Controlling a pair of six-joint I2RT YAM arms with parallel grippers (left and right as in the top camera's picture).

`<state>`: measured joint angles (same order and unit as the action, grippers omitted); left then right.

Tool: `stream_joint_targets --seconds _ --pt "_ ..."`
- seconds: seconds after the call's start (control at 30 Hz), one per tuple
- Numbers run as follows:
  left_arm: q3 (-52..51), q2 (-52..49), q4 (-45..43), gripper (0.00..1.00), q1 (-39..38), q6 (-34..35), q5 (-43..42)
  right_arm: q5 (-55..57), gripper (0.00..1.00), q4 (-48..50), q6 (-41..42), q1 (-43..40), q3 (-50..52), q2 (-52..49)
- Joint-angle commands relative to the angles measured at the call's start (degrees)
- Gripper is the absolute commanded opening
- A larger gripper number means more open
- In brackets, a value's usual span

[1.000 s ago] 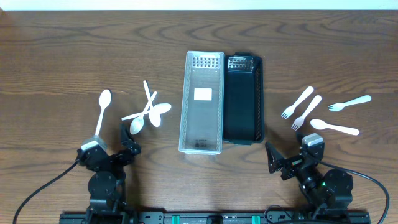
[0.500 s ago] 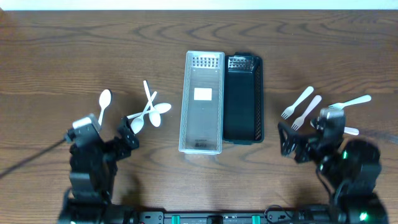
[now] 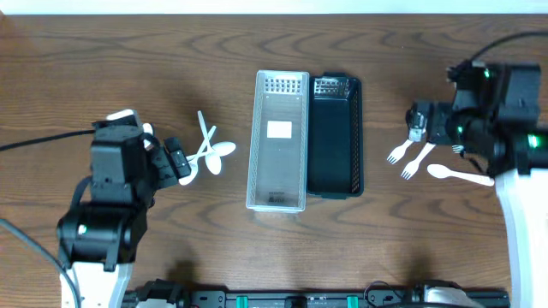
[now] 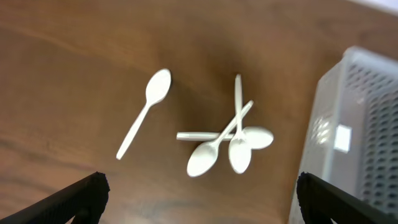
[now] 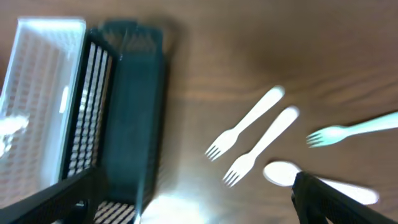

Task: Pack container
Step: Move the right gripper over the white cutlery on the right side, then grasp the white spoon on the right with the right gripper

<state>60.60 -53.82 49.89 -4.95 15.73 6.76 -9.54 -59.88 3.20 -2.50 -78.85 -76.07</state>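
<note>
- The left gripper (image 4: 199, 191) hangs wide open and holds nothing, above the crossed spoons (image 4: 227, 143) left of the clear container (image 3: 278, 141) — a lone spoon (image 4: 144, 109) lies farther left.
- The right gripper (image 5: 196, 186) is spread wide too and empty, over the forks (image 5: 249, 134) well right of the clear container, with a stray spoon (image 5: 283, 173) beside them.
- Packing hasn't begun, I'd say — this is the reach for a first piece. The next move calls for pinching one handle on the right without dragging its neighbours.
- The clear container holds only a white label (image 3: 279, 130). The black container (image 3: 336, 137), touching its right side, looks empty.
</note>
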Motion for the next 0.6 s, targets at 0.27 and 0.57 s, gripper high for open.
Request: stream_joint_targets --seconds 0.27,0.57 --pt "1.01 -4.00 0.61 0.98 0.28 -1.09 0.31 22.75 0.99 -6.91 36.28 -5.53 -0.96 -12.57" --pt "0.98 -5.20 0.63 0.98 0.28 -1.09 0.31 21.09 0.99 -6.86 45.48 -15.61 2.32 -16.87"
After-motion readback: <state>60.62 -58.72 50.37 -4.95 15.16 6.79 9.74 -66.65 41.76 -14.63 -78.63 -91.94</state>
